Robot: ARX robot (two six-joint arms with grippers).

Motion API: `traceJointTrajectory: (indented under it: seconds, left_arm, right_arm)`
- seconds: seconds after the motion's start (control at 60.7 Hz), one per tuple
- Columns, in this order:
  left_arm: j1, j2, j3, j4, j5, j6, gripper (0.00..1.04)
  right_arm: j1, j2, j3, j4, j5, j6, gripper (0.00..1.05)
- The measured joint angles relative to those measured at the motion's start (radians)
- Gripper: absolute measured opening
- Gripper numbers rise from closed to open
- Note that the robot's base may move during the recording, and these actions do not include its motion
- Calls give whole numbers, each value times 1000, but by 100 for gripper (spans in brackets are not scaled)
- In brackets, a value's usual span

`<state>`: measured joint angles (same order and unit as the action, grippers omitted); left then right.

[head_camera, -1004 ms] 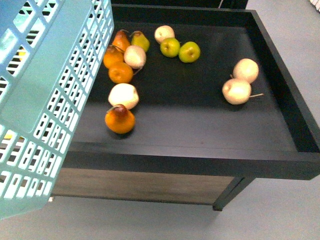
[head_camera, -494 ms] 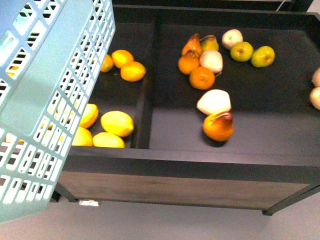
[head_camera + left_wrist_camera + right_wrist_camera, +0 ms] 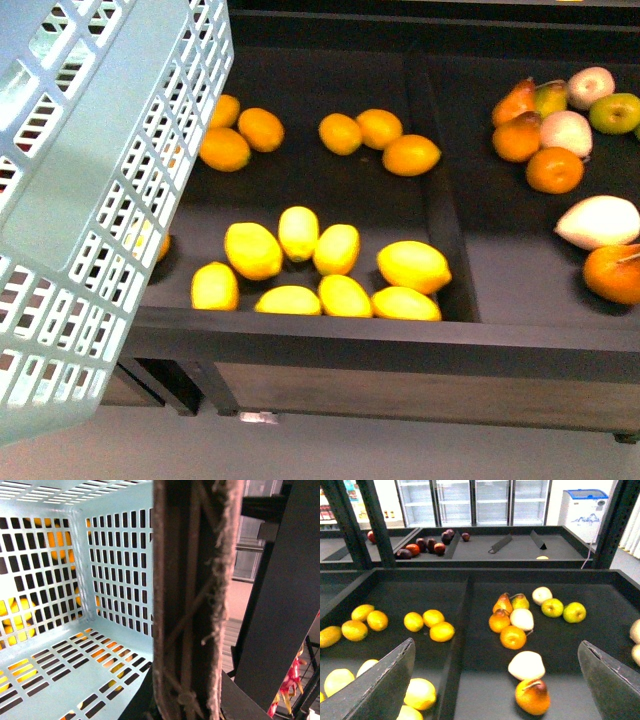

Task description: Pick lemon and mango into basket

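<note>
The lemon point(image 3: 413, 266), in the yellow cluster at lower middle of the front view beside the raised basket point(image 3: 90, 180), looked light, firm and slippery, best pinched across its short middle by the right gripper point(image 3: 496, 642), fingers spread wide; the left gripper was closed on the basket.

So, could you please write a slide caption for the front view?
Turquoise basket in the left foreground; dark bin holds yellow lemons nearest, orange fruits behind.

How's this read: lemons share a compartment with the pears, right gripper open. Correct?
No. The lemons share a compartment with the mangoes; a divider separates them from the pears, as the front view shows. The right gripper is open.
</note>
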<state>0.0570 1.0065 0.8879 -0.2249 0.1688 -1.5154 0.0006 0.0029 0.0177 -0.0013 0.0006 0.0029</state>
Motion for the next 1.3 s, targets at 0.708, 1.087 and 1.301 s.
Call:
traceJointTrajectory:
  seconds: [0.708,1.087,1.301]
  left_arm:
    - [0,0,0,0,1,-1,6]
    - [0,0,0,0,-5,2,6]
    - [12,1,0,0,-37,18,6]
  right_arm:
    - [0,0,0,0,-1,0,96]
    - [0,0,0,0,1,0,96]
    - [-1,0,0,0,-6,0,96]
